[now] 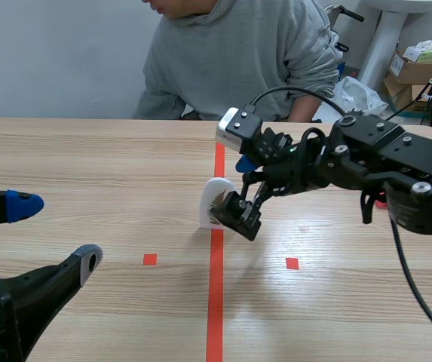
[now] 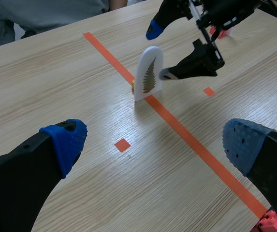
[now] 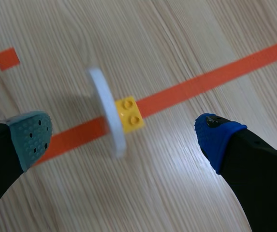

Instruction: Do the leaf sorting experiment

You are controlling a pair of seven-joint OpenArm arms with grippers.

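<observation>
A white arch-shaped card [image 1: 214, 197] stands upright on the orange-red centre line, held up by a small yellow brick [image 3: 130, 114]. A green fern leaf is printed on the card's [image 2: 148, 72] face. My right gripper [image 1: 234, 185] hovers at the card with its fingers open. In the right wrist view the card [image 3: 107, 112] appears edge-on between the wide-apart pads, touching neither. In the left wrist view the right gripper [image 2: 160, 52] straddles the card's far side. My left gripper [image 1: 57, 230] is open and empty, low at the near left, well away from the card.
A person in a grey sweatshirt [image 1: 238, 53] sits across the table, close behind the card. A small red piece [image 2: 272, 223] lies by my left gripper's finger. Another red thing [image 2: 219, 33] lies under the right arm. Cardboard boxes [image 1: 419, 72] stand behind the table.
</observation>
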